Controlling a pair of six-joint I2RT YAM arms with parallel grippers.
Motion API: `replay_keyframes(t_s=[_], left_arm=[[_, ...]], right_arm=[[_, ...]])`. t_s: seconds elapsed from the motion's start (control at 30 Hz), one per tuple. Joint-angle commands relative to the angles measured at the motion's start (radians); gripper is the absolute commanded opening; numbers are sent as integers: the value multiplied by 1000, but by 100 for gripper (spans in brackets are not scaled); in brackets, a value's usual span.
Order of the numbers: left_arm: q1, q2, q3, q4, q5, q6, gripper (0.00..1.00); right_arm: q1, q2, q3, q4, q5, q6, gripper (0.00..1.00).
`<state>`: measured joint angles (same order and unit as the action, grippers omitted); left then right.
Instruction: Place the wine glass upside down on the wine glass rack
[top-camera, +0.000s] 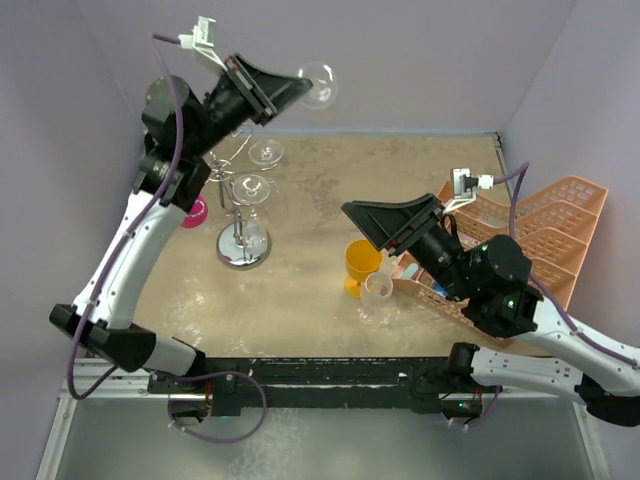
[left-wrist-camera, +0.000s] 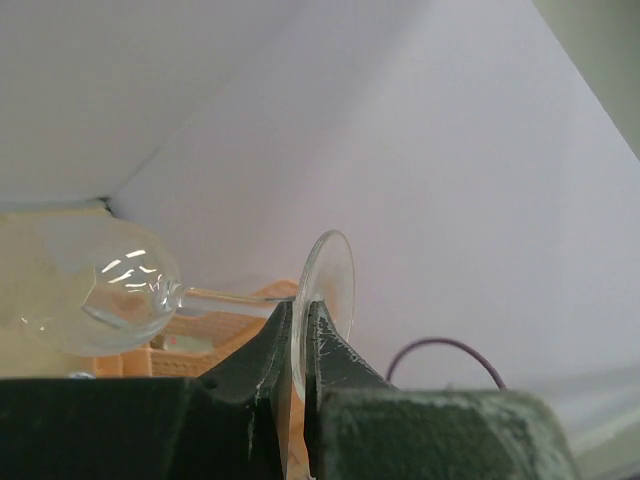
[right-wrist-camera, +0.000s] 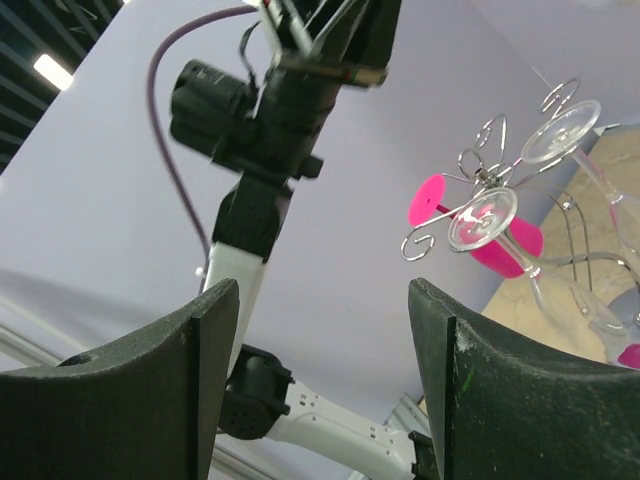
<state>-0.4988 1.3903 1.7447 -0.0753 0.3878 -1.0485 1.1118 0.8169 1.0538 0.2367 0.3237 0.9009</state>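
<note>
A clear wine glass is held high near the back wall, upside down. My left gripper is shut on its round foot; stem and bowl stick out to the left in the left wrist view. The chrome wine glass rack stands below on the left of the table, with two clear glasses hanging upside down from its scroll arms. My right gripper hovers open and empty at mid-table, fingers wide apart.
An orange goblet and a clear glass stand just below the right gripper. A peach plastic crate fills the right side. A pink glass hangs upside down from the rack on its left.
</note>
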Motion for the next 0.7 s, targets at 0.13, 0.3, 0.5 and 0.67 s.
replay_keyframes(t_s=[0.13, 0.3, 0.5, 0.67], left_arm=[[214, 140, 280, 117, 32, -84, 0], [414, 115, 196, 128, 36, -176, 0], [621, 20, 75, 90, 30, -169, 0], [754, -35, 10, -70, -29, -75, 0]], right_arm=[[3, 28, 6, 68, -27, -26, 70], [3, 29, 2, 66, -28, -22, 69], [3, 35, -7, 78, -45, -14, 69], [2, 46, -10, 81, -57, -12, 69]])
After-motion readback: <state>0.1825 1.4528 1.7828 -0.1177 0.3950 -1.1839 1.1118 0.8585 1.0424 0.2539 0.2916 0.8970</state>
